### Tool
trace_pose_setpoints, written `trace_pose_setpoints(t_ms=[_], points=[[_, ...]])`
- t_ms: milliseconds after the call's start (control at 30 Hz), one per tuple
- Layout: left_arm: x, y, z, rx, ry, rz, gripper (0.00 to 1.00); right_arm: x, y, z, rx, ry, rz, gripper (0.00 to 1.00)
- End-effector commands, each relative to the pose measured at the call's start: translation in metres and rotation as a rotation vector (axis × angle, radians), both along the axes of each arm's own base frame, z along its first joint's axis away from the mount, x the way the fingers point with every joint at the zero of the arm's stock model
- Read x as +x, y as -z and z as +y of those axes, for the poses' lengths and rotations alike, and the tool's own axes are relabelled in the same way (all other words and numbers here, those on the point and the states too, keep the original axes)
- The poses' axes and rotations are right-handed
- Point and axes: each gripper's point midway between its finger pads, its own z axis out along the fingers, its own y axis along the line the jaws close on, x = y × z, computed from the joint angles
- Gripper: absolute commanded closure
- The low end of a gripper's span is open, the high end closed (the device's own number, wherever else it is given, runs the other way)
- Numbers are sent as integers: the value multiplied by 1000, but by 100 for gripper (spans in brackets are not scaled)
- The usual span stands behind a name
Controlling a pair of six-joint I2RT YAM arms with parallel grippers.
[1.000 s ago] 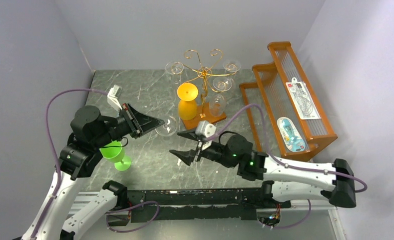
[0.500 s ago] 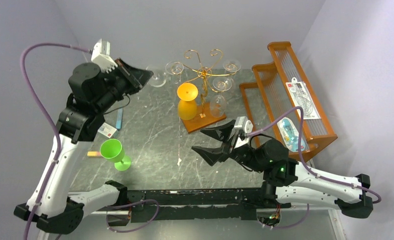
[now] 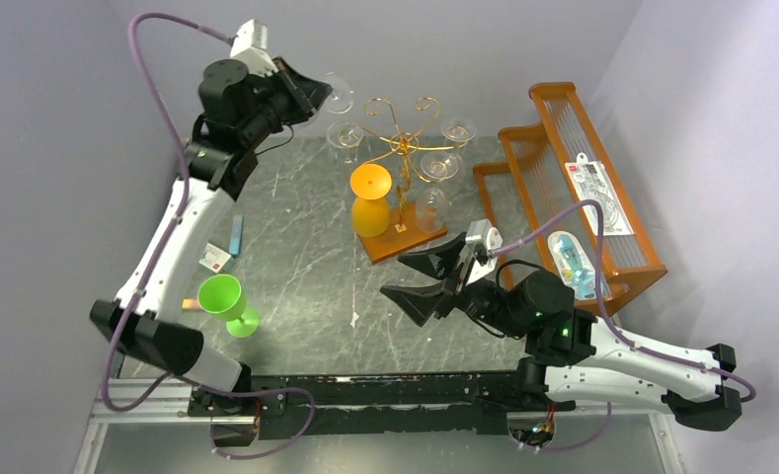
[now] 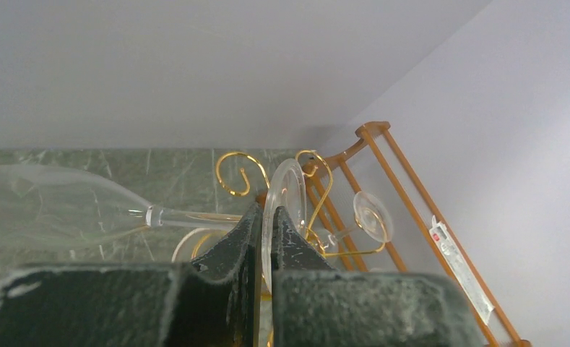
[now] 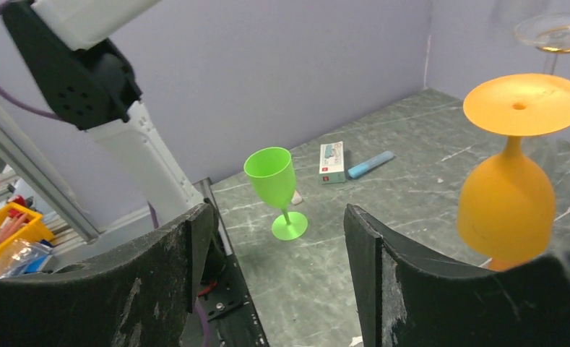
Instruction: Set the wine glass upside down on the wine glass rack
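The left arm stretched high toward the far wall, the left hand point(image 3: 318, 96) clamped on the foot of the wine glass point(image 4: 65, 206), held sideways just left of the wine glass rack point(image 3: 402, 143). The right arm held well above the table point(image 3: 296, 197), the right hand point(image 3: 427, 278) wide open and empty.

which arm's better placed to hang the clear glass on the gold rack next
Left. The left gripper is shut on the wine glass, raised beside the wine glass rack; the right gripper is open and empty, well above the table.
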Motion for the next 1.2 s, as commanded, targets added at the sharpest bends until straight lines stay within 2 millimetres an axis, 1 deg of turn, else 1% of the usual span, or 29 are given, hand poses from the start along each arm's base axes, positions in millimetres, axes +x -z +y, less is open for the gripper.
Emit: trace_pose_setpoints(t_ms=[0, 67, 100, 167, 267, 333, 500, 600, 700, 933, 1067, 1167], points=[[17, -41, -21, -11, 93, -202, 95, -6, 0, 1, 12, -33, 57, 29], [30, -28, -30, -10, 117, -161, 95, -9, 3, 3, 24, -48, 80, 29], [32, -27, -33, -20, 128, -149, 95, -9, 5, 4, 27, -53, 86, 29], [37, -16, -38, -36, 141, -100, 95, -11, 8, 6, 34, -64, 104, 29], [47, 5, -33, -77, 99, 14, 95, -11, 15, 10, 26, -70, 118, 32], [49, 11, -33, -107, 108, 49, 95, -10, 18, 12, 20, -71, 130, 33], [43, 11, -46, -149, 207, 61, 95, -13, 21, 15, 17, -87, 141, 34], [41, 14, -51, -153, 238, 83, 95, -13, 22, 15, 25, -89, 150, 34], [41, 18, -54, -149, 260, 104, 95, -13, 19, 12, 38, -80, 160, 37], [37, 26, -67, -188, 347, 144, 95, -14, 10, 2, 63, -72, 160, 37], [33, 23, -75, -227, 399, 150, 95, -13, 9, -2, 71, -61, 159, 38], [34, 21, -78, -236, 411, 151, 95, -12, 10, -3, 68, -57, 160, 38]])
